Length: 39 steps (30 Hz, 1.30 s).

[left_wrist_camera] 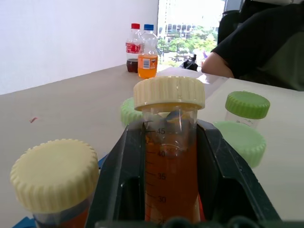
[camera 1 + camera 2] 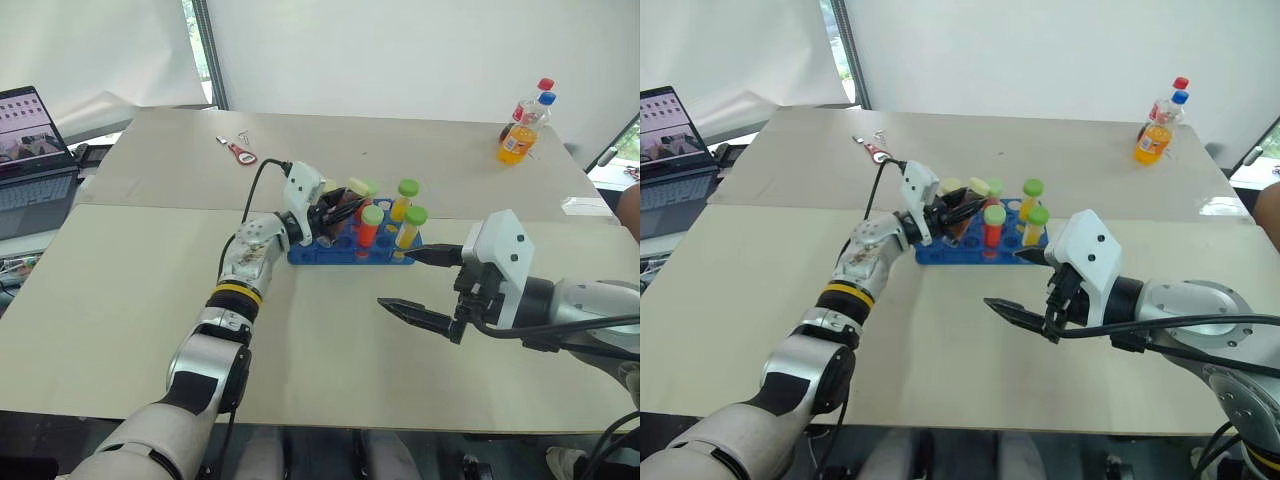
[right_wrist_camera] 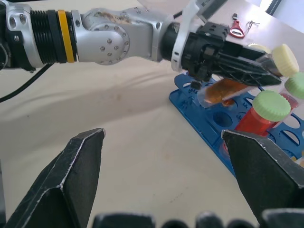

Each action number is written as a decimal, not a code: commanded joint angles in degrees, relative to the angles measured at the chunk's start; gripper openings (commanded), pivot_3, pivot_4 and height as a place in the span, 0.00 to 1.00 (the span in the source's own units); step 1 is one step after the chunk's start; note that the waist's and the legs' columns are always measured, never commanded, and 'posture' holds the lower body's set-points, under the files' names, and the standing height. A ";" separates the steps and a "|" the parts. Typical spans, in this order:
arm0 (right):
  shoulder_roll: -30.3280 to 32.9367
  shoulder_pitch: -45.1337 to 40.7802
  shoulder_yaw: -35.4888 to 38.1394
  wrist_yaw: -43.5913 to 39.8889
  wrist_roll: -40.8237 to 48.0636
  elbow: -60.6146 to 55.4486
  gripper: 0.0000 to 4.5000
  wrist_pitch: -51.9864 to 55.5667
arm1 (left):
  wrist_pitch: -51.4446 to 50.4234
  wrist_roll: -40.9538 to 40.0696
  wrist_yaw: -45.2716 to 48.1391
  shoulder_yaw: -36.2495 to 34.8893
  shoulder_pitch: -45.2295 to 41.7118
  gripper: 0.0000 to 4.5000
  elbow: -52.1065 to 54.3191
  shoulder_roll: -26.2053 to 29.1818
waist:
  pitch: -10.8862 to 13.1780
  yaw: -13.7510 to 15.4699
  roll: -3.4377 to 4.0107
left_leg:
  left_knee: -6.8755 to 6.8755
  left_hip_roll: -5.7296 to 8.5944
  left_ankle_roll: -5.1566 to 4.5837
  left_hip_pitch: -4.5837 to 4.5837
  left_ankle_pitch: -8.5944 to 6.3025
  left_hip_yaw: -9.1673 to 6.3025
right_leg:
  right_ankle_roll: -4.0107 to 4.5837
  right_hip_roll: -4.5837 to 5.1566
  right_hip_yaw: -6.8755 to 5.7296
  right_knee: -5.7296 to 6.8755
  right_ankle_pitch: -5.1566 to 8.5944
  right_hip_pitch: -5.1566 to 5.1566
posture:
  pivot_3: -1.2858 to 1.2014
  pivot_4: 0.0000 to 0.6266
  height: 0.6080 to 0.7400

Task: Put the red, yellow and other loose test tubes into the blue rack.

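Note:
The blue rack (image 2: 305,255) lies mid-table with two red tubes (image 2: 369,226) and two yellow tubes (image 2: 404,200), all green-capped, standing in it. My left gripper (image 2: 345,208) is shut on a cream-capped tube (image 1: 170,142) of orange-brown liquid, held tilted over the rack's left end with its cap toward the far side. Another cream-capped tube (image 1: 54,175) stands close beside it. My right gripper (image 2: 395,276) hovers open and holds nothing, just in front of the rack's right end; its black fingers (image 3: 80,161) are spread wide.
Two drink bottles (image 2: 522,128) stand at the table's back right. A red-handled tool (image 2: 240,151) lies behind the rack to the left. A laptop (image 2: 30,150) sits off the left edge. A person's arm (image 2: 630,205) shows at the right.

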State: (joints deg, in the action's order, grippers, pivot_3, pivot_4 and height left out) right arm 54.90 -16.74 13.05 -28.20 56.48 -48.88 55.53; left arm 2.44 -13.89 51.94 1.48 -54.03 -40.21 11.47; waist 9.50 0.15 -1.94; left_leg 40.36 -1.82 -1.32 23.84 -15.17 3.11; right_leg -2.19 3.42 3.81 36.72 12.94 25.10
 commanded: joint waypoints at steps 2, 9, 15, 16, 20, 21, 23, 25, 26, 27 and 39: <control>2.62 1.62 4.48 -0.73 4.14 -1.72 0.98 0.33 | -14.68 -6.11 11.27 -0.66 4.25 0.20 22.58 13.45 | -0.01 -1.24 0.02 | -0.07 -0.07 0.00 -0.01 0.00 -0.21 | 0.01 -0.05 0.02 0.11 0.00 0.02 | 0.52 0.24 0.95; 3.39 -0.06 1.24 -2.76 4.34 0.24 0.98 -1.35 | -27.38 -6.41 28.14 5.95 18.63 0.20 43.39 37.55 | -0.04 -1.07 0.07 | -0.09 -0.06 0.00 -0.12 0.00 -0.22 | 0.00 0.00 0.04 0.01 0.02 -0.03 | 0.52 0.24 0.95; 3.71 -2.63 -2.47 -5.98 2.00 1.90 0.98 -1.99 | -19.18 4.35 23.68 10.86 27.95 0.20 44.33 41.38 | -0.03 0.16 0.06 | 0.02 -0.05 0.01 -0.09 0.01 0.09 | -0.02 0.00 0.03 -0.02 0.04 -0.09 | 0.52 0.24 0.95; 3.72 -2.86 -2.69 -6.31 1.73 2.11 0.98 -2.02 | -18.27 5.96 22.78 11.63 28.11 0.20 43.75 41.11 | -0.03 0.32 0.05 | 0.03 -0.05 0.01 -0.09 0.01 0.11 | -0.02 0.00 0.03 -0.01 0.04 -0.09 | 0.52 0.24 0.95; 3.54 -3.52 -3.37 -7.14 0.89 2.42 0.98 -1.94 | -15.19 10.97 23.11 15.11 28.29 0.20 41.97 41.49 | -0.03 0.48 0.06 | 0.04 -0.04 0.01 -0.08 0.00 0.16 | -0.01 0.00 0.03 0.00 0.04 -0.08 | 0.52 0.24 0.95; 3.42 -3.60 -3.40 -7.22 0.81 2.44 0.98 -1.84 | -15.74 11.08 23.11 15.39 28.07 0.20 41.71 41.01 | -0.03 0.46 0.06 | 0.04 -0.04 0.01 -0.08 0.00 0.18 | -0.01 -0.01 0.03 0.00 0.04 -0.08 | 0.52 0.24 0.95; 3.27 -3.69 -3.49 -7.29 0.62 2.43 0.98 -1.79 | -16.79 10.93 23.50 15.65 27.36 0.31 41.25 40.26 | -0.04 0.48 0.08 | 0.04 -0.05 0.01 -0.10 0.01 0.18 | 0.00 -0.03 0.03 0.05 0.04 -0.07 | 0.52 0.24 0.95; 3.13 -3.83 -3.54 -7.04 0.76 2.39 0.98 -1.60 | -17.79 11.07 23.99 15.97 26.01 0.52 40.48 39.87 | -0.05 0.48 0.09 | 0.04 -0.05 0.00 -0.13 0.01 0.18 | 0.01 -0.03 0.03 0.11 0.04 -0.07 | 0.52 0.24 0.95; 3.09 -3.79 -3.46 -6.88 0.95 2.31 0.98 -1.47 | -18.16 11.38 24.03 16.10 25.34 0.63 40.00 39.75 | -0.05 0.47 0.09 | 0.05 -0.06 0.00 -0.12 0.02 0.17 | 0.01 -0.04 0.03 0.11 0.04 -0.08 | 0.52 0.24 0.95; 3.08 -3.74 -3.39 -6.77 1.09 2.26 0.98 -1.39 | -18.39 11.65 24.03 16.16 24.90 0.74 39.67 39.65 | -0.05 0.44 0.09 | 0.06 -0.05 0.00 -0.12 0.02 0.17 | 0.00 -0.04 0.03 0.11 0.04 -0.08 | 0.52 0.24 0.95; 13.67 -1.05 -2.93 -16.97 3.23 2.29 0.98 1.45 | -25.30 21.40 31.36 25.85 18.05 1.00 44.65 41.52 | -0.10 -0.23 0.17 | 0.05 -0.06 -0.05 -0.12 -0.02 0.19 | 0.01 -0.06 0.05 0.05 0.06 -0.08 | 0.52 0.24 0.95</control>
State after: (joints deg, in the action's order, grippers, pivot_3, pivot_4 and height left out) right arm 67.78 -17.49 9.01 -44.03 59.40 -46.22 57.52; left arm -22.56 5.96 81.43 25.07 -36.40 3.53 52.11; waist 9.39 -0.09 -1.77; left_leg 40.41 -1.88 -1.38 23.72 -15.19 3.29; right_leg -2.19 3.36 3.86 36.77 13.00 25.02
